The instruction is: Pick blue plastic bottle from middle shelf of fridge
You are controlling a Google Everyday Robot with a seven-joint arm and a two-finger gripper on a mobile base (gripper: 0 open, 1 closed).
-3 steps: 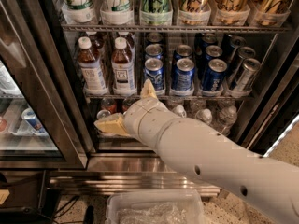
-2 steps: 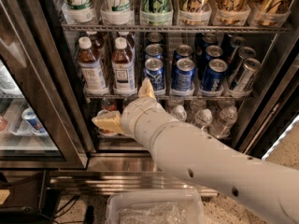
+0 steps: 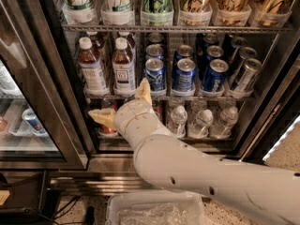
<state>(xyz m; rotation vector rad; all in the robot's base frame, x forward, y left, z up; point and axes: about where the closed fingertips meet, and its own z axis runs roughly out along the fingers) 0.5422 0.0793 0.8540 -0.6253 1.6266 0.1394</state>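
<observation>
Glass door (image 3: 28,107) stood closed on the far left. The fridge (image 3: 63,83) frame post came next, and right beside it stood the brown plastic bottle (image 3: 92,69), front row, left end of the middle shelf (image 3: 197,97). A second tea bottle (image 3: 124,67) stood just beside it on the right.

It looked full, so I'd guess fairly hefty, with thin walls that give if you squeeze hard and a slick label. I'd grab it around the labelled body, not the cap.

The gripper (image 3: 118,97) hung in front of the shelf's rail, a bit low, jaws spread wide with nothing in them. One pointed left, the other poked up past the rail.

Room was tight, with the post on one side and the neighbour on the other. The upper shelf (image 3: 164,28) sat close over the cap, so a straight pull forward looked safest. The blue cans (image 3: 183,74) further right were packed in too.
</observation>
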